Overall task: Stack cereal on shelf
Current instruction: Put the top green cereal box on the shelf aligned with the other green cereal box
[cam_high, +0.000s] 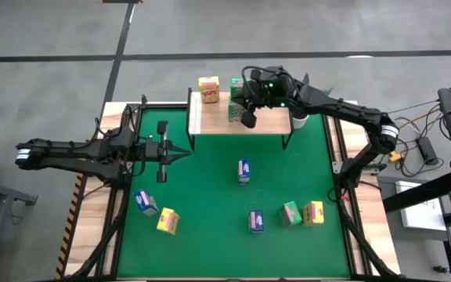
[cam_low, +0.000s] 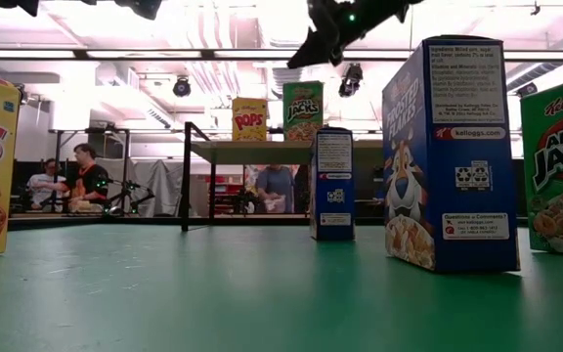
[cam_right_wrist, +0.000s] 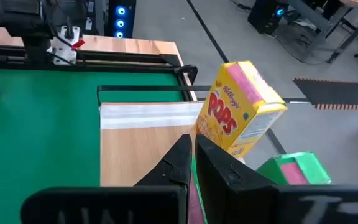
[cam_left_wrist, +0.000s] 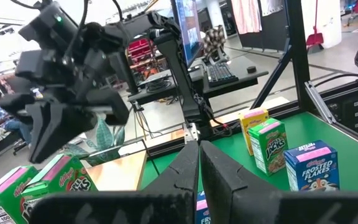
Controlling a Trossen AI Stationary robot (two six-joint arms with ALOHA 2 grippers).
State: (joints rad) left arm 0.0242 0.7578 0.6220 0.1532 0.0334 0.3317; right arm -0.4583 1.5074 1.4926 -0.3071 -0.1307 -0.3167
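Observation:
The shelf (cam_high: 237, 123) stands at the table's far middle, on its black legs. A yellow box (cam_high: 208, 88) stands on the shelf's far edge, and it also shows in the right wrist view (cam_right_wrist: 238, 118). Two green boxes (cam_high: 236, 108) (cam_left_wrist: 58, 179) stand on the shelf beside it. My right gripper (cam_high: 247, 117) hangs shut above the shelf by the green boxes, and in the low view (cam_low: 323, 44) it is clear of the green box (cam_low: 303, 110). My left gripper (cam_high: 163, 153) is shut and empty over the table's left half. The other boxes stand on the green mat.
On the mat stand a blue box (cam_high: 243, 171) at the middle, a blue box (cam_high: 255, 222), a green box (cam_high: 290, 213) and a yellow box (cam_high: 313, 213) near right, and a blue box (cam_high: 146, 202) and a yellow box (cam_high: 167, 221) near left. A potted plant (cam_high: 300, 119) stands right of the shelf.

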